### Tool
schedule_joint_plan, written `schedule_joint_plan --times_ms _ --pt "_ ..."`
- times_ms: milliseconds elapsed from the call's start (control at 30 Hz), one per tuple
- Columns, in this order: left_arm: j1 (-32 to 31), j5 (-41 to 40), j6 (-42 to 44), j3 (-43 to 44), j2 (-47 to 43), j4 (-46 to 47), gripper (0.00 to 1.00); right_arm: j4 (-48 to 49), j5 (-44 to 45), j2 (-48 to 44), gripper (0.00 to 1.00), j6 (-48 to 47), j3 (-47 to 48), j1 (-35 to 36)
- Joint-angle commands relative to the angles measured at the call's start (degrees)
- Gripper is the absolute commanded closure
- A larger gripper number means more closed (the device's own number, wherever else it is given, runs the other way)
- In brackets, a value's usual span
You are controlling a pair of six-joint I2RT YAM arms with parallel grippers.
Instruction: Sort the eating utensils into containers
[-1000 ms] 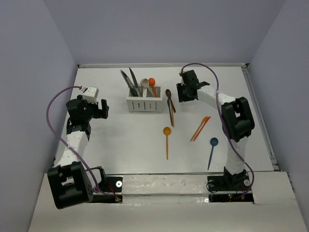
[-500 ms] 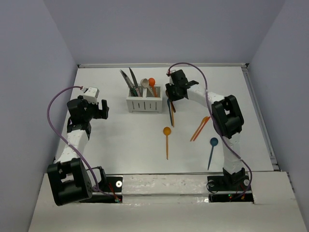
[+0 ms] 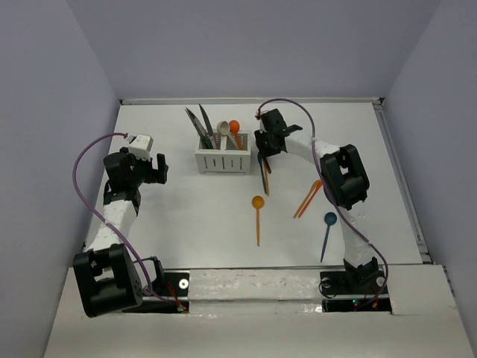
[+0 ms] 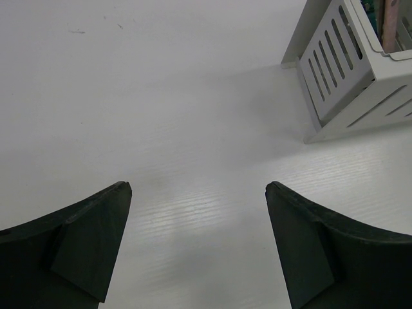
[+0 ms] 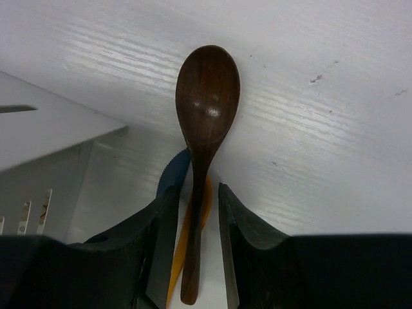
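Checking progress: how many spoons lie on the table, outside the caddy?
3: a brown spoon between the jaws of the right arm, by the caddy; an orange spoon mid-table; a blue spoon right of it. The arm may hide others.

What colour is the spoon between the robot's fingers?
Dark brown. The spoon shows best in the right wrist view.
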Motion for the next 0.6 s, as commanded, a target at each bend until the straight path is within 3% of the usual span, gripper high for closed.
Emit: schedule_joint_plan --times_ms 0,167,367,567 --pt "-0.2 -0.1 0.6 0.1 -1.3 1.9 0.03 -1.1 0.9 2.3 0.69 0.5 2.5 -0.3" --pt "-0.2 -0.3 0.6 -0.1 -1.9 1.8 0.02 -2.2 3.7 2.3 0.92 1.8 2.6 -0.3" --pt "-0.1 -0.8 0.6 -0.7 -2.7 2.4 0.02 -2.2 5.2 1.2 1.00 1.7 1.5 -0.3" --pt "-0.1 -1.2 0.5 -0.6 -2.8 2.6 0.02 1.5 6.9 -4.3 1.00 3.0 -3.2 -0.3"
